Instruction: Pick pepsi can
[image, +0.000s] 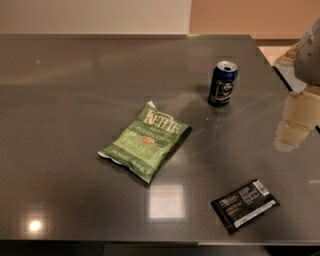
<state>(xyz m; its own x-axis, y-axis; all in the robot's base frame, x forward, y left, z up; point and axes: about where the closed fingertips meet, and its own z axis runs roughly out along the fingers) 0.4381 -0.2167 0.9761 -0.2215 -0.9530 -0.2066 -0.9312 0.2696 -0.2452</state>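
The pepsi can (223, 84), dark blue with a silver top and a round white logo, stands upright on the dark grey table (70, 100), right of centre toward the back. My gripper (295, 125) hangs at the right edge of the view, pale and cream-coloured, to the right of the can and a little nearer to me. It is apart from the can and holds nothing that I can see.
A green Kettle chip bag (145, 141) lies flat in the middle of the table. A flat black packet (244, 205) lies near the front edge at the right. The table's right edge runs close behind the gripper.
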